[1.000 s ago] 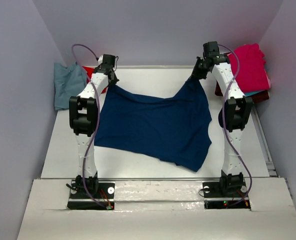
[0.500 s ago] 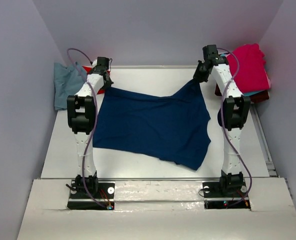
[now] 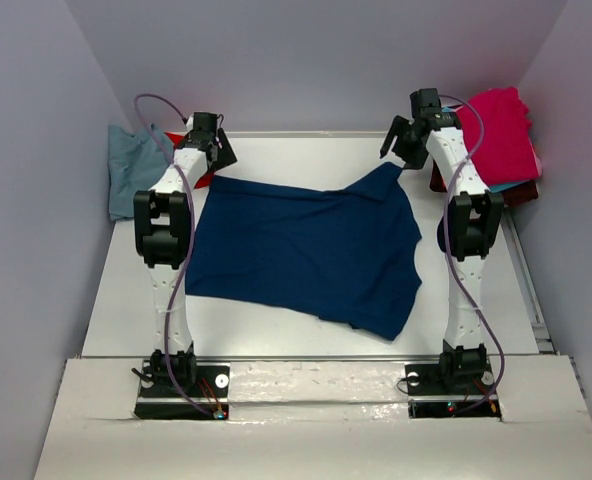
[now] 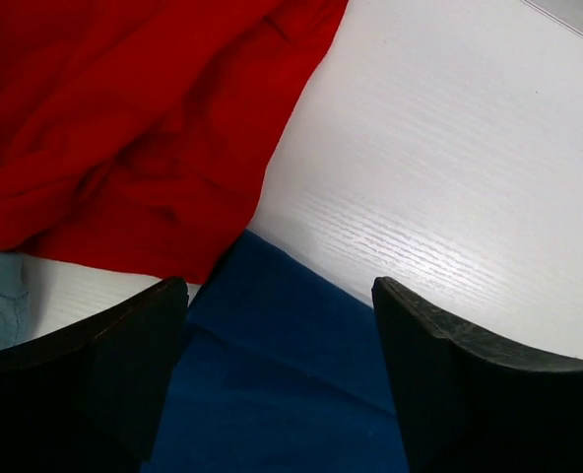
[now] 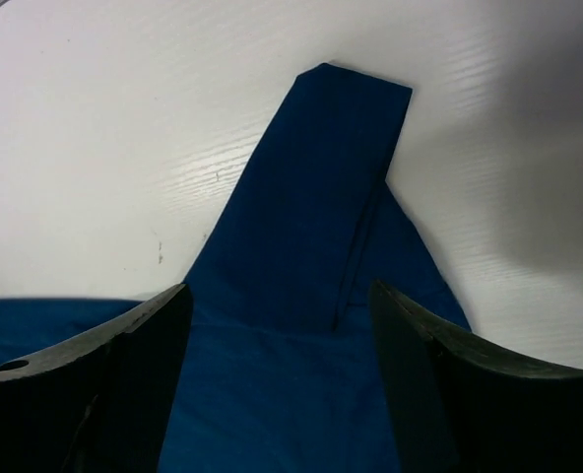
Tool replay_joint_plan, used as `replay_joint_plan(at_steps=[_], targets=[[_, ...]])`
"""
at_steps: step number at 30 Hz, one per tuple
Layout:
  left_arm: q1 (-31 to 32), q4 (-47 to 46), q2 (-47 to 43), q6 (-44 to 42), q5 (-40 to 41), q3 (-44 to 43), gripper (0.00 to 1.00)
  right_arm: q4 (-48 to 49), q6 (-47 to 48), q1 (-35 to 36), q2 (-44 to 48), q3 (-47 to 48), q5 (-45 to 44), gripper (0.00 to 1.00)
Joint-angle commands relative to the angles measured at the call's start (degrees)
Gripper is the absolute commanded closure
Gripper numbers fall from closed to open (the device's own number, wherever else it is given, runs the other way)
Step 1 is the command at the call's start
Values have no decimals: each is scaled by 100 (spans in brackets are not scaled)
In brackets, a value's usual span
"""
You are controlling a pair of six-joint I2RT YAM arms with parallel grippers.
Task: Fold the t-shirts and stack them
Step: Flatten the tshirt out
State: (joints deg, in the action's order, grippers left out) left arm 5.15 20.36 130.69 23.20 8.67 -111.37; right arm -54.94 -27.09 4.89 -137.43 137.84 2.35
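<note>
A navy t-shirt (image 3: 306,250) lies spread on the white table (image 3: 296,150), plain side up. My left gripper (image 3: 216,152) hovers open over its far left corner (image 4: 282,394), with nothing between the fingers. My right gripper (image 3: 399,150) hangs open just above the far right corner, a narrow flap (image 5: 321,177) lying flat on the table. Neither gripper touches the cloth. A red t-shirt (image 4: 124,118) lies bunched right beside the left corner.
A dusty blue-grey t-shirt (image 3: 136,175) is heaped at the far left against the wall. At the far right sits a pile with a magenta t-shirt (image 3: 501,135) on top and turquoise (image 3: 506,186) and maroon (image 3: 524,194) edges below. Walls enclose three sides.
Both grippers have opened and let go of the navy t-shirt's far corners. The raised corners have dropped flat onto the table.
</note>
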Motion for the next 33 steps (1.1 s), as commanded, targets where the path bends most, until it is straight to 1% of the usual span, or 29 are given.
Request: replay_joint_plan(at_steps=[1, 2, 4, 5, 6, 7, 9, 10, 11, 13, 14, 16, 17, 19, 20, 22, 27, 28, 33], targets=[[-14, -50, -851, -44, -75, 185, 13, -17, -94, -31, 399, -55, 142, 22], [-14, 11, -922, -26, -76, 212, 14, -26, -121, -31, 514, -195, 204, 22], [126, 362, -1054, -9, -76, 282, 15, -52, -165, 108, 777, -766, 388, 23], [179, 572, -1220, -9, -58, 439, 15, -70, -156, 161, 1014, -1159, 459, 23], [241, 627, -1335, 0, -49, 580, 15, -165, -156, 214, 1120, -1354, 459, 23], [363, 636, -1588, 9, -49, 964, 15, -201, -165, 267, 1235, -1565, 503, 24], [478, 732, -1853, 140, -136, 1370, 16, -175, -191, 434, 1621, -2066, 793, 26], [531, 733, -1985, 167, -224, 1573, 16, -123, -200, 521, 1779, -2590, 846, 27], [592, 733, -2273, 185, -303, 2001, 16, -88, -183, 618, 1955, -2848, 872, 28], [759, 733, -2565, 281, -383, 2443, 16, -96, -156, 934, 2393, -3227, 776, 28], [760, 715, -2801, 316, -549, 2889, 17, -96, -156, 1022, 2518, -3550, 767, 28], [900, 636, -3005, 404, -760, 3313, 19, -61, -191, 1225, 2843, -3930, 1038, 29], [900, 592, -3189, 431, -831, 3689, 20, -61, -235, 1278, 2931, -4288, 1109, 29], [1067, 548, -3374, 475, -831, 4017, 22, -8, -270, 1375, 3203, -4642, 1180, 30], [1067, 522, -3549, 527, -840, 4305, 25, 27, -305, 1436, 3291, -5009, 1197, 30], [1129, 425, -3761, 580, -1032, 4666, 27, 158, -349, 1498, 3519, -5554, 1224, 31], [1129, 381, -3902, 580, -920, 4994, 27, 457, -420, 1551, 3828, -6373, 1206, 33], [1129, 407, -3920, 563, -919, 5037, 27, 553, -428, 1551, 3855, -6636, 1259, 35], [1129, 337, -3981, 580, -919, 5213, 27, 791, -490, 1665, 4039, -7253, 1356, 39]])
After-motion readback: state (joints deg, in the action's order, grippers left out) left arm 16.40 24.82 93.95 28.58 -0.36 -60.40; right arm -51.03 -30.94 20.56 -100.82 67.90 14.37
